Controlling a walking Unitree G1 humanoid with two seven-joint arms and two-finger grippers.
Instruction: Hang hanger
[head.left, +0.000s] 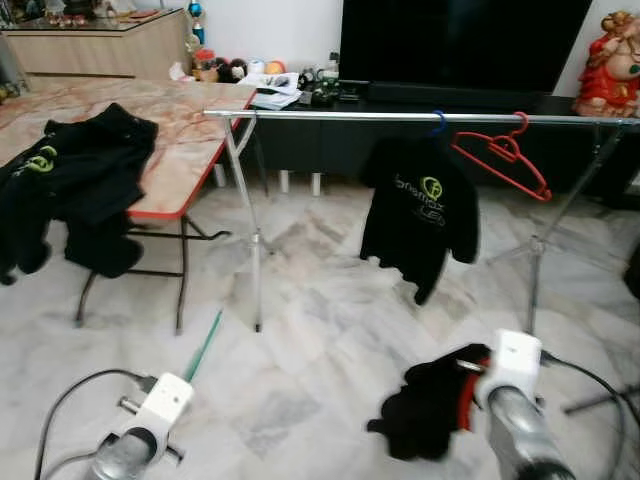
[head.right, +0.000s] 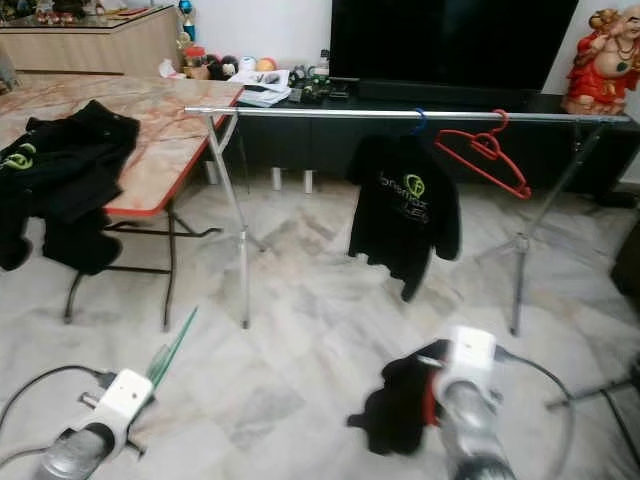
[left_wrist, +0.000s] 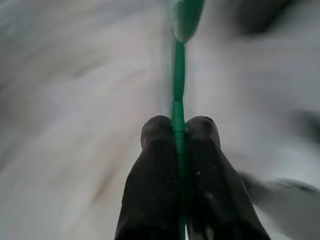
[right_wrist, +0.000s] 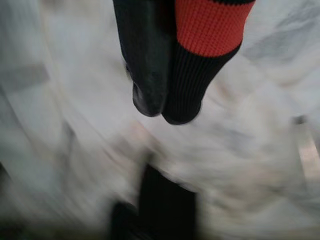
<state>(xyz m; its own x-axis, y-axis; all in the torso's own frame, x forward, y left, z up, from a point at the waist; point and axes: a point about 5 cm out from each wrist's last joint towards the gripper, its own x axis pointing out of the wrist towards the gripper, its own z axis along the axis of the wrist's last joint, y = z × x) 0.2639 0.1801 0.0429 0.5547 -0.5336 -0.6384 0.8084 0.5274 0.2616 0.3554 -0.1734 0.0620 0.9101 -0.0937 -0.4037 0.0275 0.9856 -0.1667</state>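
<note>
Left end effector (left_wrist: 178, 131) pinched on thin green plastic hanger (head.left: 203, 346): lift hook-first toward long silver metal rail (head.left: 330, 116), clear of hanging black T-shirt (head.left: 420, 212).

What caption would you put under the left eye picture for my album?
Left pincer holds a green hanger, right pincer a black garment, facing a clothes rail with a black shirt and red hanger.

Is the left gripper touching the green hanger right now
Touching. The left wrist view shows the left gripper with both black fingers pressed against the green hanger, no gap on either side.
</note>
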